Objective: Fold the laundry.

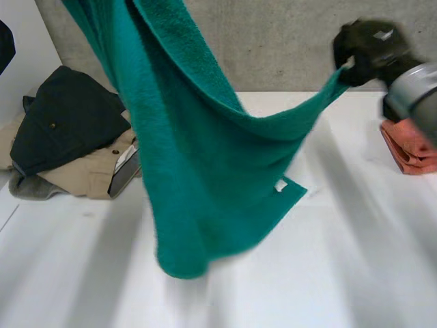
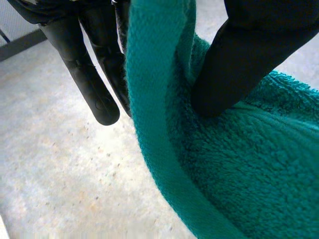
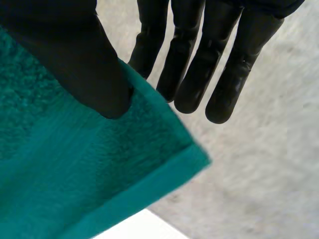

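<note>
Head view: I see the towel point(image 1: 205, 171) hanging over the table point(image 1: 355, 273), one corner pinched by my right hand point(image 1: 362, 51). Clothes point(image 1: 68, 130) lie at the left.

Left wrist view: my left hand point(image 2: 239, 64) clamps the towel's hem between thumb and fingers.

Right wrist view: the thumb pins the corner against the fingers.

We record a teal terry towel point(image 1: 205, 178) held unfolded above the table point(image 1: 355, 260). It sags in a deep curve between two pinched points, one at the left hand point(image 2: 249, 59) and a corner at the right hand point(image 1: 362, 48). Its hanging lower corner bears a small white label point(image 1: 280, 185). At the table's left lies a crumpled heap: a dark garment point(image 1: 68, 116) over a beige garment point(image 1: 89, 174) and a grey cloth point(image 1: 27, 188). At the right lies a folded salmon cloth point(image 1: 410, 147).
</note>
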You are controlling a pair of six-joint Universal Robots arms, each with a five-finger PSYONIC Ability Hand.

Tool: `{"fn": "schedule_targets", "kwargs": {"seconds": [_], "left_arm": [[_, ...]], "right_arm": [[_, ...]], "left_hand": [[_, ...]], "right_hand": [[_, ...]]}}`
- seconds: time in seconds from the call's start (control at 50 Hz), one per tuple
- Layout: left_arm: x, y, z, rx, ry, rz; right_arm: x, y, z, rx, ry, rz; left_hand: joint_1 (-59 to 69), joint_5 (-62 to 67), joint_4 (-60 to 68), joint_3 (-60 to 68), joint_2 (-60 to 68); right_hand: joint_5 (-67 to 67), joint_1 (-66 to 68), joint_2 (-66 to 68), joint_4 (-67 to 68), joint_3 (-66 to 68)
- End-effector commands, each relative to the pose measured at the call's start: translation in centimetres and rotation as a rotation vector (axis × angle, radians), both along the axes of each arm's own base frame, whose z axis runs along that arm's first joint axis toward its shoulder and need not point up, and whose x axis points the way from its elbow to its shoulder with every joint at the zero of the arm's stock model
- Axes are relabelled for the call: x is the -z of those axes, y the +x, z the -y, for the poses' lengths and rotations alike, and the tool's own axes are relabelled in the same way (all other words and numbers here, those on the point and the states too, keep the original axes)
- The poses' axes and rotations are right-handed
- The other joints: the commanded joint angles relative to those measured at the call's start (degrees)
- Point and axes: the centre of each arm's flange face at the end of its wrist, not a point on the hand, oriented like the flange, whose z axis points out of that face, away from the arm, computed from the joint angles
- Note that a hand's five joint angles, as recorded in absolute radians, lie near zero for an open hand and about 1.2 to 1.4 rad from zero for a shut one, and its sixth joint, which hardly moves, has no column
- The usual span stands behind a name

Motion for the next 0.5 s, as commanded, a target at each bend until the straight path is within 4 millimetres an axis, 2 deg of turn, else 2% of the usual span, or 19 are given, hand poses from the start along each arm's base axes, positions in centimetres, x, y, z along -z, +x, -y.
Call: {"fn": "schedule_targets", "kwargs": {"seconds": [0.02,0.08,0.12,0.14,0.18,0.2,0.22,0.24,0.26,0.3,0.34,0.4,0.42,0.44,0.48,0.5], "left_arm": [[2.7,0.2,3.3,-0.064,0.088,0.057],[5.7,0.1,5.9,-0.104,0.178,0.11],[7.5,-0.1,7.1,-0.114,0.233,0.141],[9.7,-0.5,8.5,-0.122,0.297,0.179],[12.0,-1.1,9.8,-0.122,0.361,0.217],[13.2,-1.3,10.4,-0.123,0.393,0.235],[15.5,-1.6,11.6,-0.131,0.457,0.271],[16.5,-1.7,12.2,-0.134,0.484,0.287],[17.7,-1.8,13.0,-0.144,0.516,0.305],[20.1,-2.0,14.9,-0.155,0.569,0.334],[21.4,-2.6,16.0,-0.152,0.585,0.346],[22.1,-3.7,18.8,-0.156,0.563,0.332],[21.9,-3.9,19.6,-0.158,0.545,0.324],[20.8,-4.6,21.0,-0.157,0.493,0.295],[18.9,-5.4,22.5,-0.155,0.413,0.253],[17.6,-5.8,23.1,-0.153,0.361,0.228]], "right_arm": [[-5.0,-4.3,-5.0,-0.008,-0.014,-0.154],[-6.5,-6.1,-6.6,0.051,-0.068,-0.237],[-6.2,-6.9,-7.2,0.08,-0.062,-0.314],[-5.7,-7.0,-7.3,0.086,-0.042,-0.343],[-4.7,-7.1,-7.2,0.087,-0.01,-0.407],[-3.2,-7.1,-6.8,0.082,0.039,-0.47],[-2.4,-7.2,-6.6,0.079,0.067,-0.503],[-1.5,-7.2,-6.3,0.079,0.097,-0.538],[0.6,-7.1,-5.5,0.068,0.16,-0.6],[2.5,-6.7,-4.6,0.054,0.203,-0.65],[4.5,-6.1,-2.9,0.067,0.239,-0.678],[5.8,-5.2,-0.8,0.095,0.236,-0.679],[6.2,-4.1,0.9,0.119,0.188,-0.658],[6.1,-3.6,1.7,0.133,0.152,-0.639],[5.5,-2.8,3.3,0.165,0.074,-0.583],[3.7,-2.1,4.6,0.199,-0.038,-0.506]], "left_hand": [[13.36,14.72,11.1,11.43,11.13],[13.36,14.72,11.1,11.43,11.13],[13.36,14.72,11.1,11.43,11.13],[13.36,14.72,11.1,11.43,11.13],[13.36,14.72,11.1,11.43,11.13],[13.36,14.72,11.1,11.43,11.13],[13.36,14.72,11.1,11.43,11.13],[13.36,14.72,11.1,11.43,11.13],[13.36,14.72,11.1,11.43,11.13],[13.36,14.72,11.1,11.43,11.13],[13.36,14.72,11.1,11.43,11.13],[13.36,14.72,11.1,11.43,11.13],[13.36,14.72,11.1,11.43,11.13],[13.36,14.72,11.1,11.43,11.13],[13.36,14.72,11.1,11.43,11.13],[13.36,14.72,11.1,11.43,11.13]], "right_hand": [[13.99,18.76,12.45,11.88,11.99],[13.99,18.76,12.45,11.88,11.99],[13.99,18.76,12.45,11.88,11.99],[13.99,18.76,12.45,11.88,11.99],[13.99,18.76,12.45,11.88,11.99],[13.99,18.76,12.45,11.88,11.99],[13.99,18.76,12.45,11.88,11.99],[13.99,18.76,12.45,11.88,11.99],[13.99,18.76,12.45,11.88,11.99],[13.99,18.76,12.45,11.88,11.99],[13.99,18.76,12.45,11.88,11.99],[13.99,18.76,12.45,11.88,11.99],[13.99,18.76,12.45,11.88,11.99],[13.99,18.76,12.45,11.88,11.99],[13.99,18.76,12.45,11.88,11.99],[13.99,18.76,12.45,11.88,11.99]]}}
